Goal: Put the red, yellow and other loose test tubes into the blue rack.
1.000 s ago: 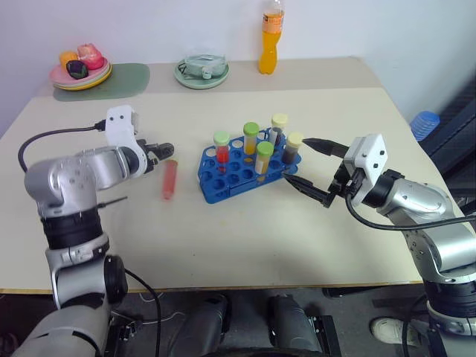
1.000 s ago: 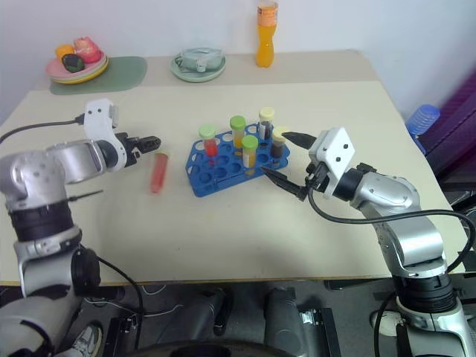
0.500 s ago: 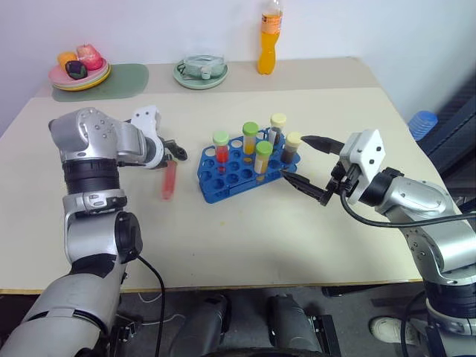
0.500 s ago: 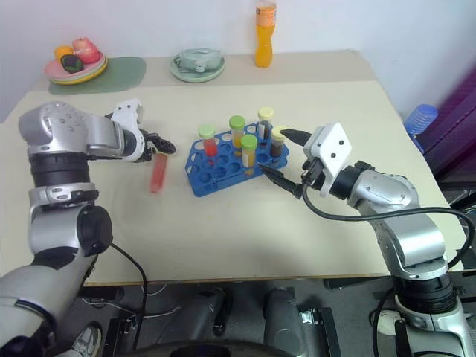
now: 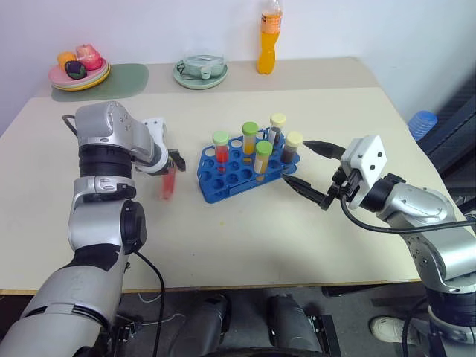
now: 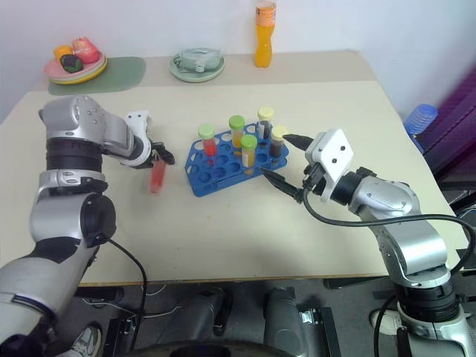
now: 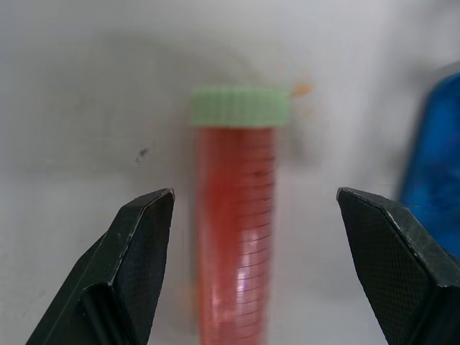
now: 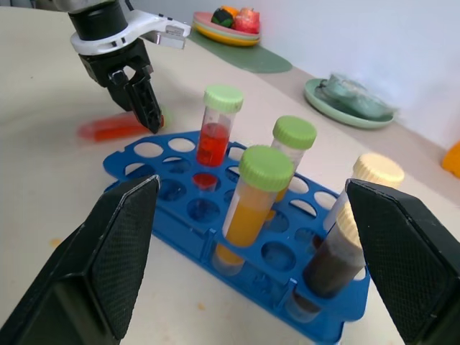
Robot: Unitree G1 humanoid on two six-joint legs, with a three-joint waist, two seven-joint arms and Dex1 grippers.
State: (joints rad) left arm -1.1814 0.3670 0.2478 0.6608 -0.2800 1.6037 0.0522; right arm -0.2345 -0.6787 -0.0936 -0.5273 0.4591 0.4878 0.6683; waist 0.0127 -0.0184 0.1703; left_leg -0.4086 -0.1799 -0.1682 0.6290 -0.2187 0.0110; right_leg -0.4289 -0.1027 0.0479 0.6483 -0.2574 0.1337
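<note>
Left hand (image 7: 244, 273) open, angled down over the loose red tube (image 5: 169, 183), fingers (image 7: 133, 251) either side of it, not touching. Tube lies flat on the desk (image 5: 245, 245), just left of the blue rack (image 5: 230, 175), green cap on the far end. Right hand (image 5: 311, 166) wide open, empty, pointing at the rack's right end. Rack holds five capped tubes upright: red (image 5: 222, 152), two orange, two dark.

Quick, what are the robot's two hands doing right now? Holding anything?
Left gripper: open, holding nothing, its fingers either side of the red tube lying on the table.
Right gripper: open, empty, beside the rack.
</note>
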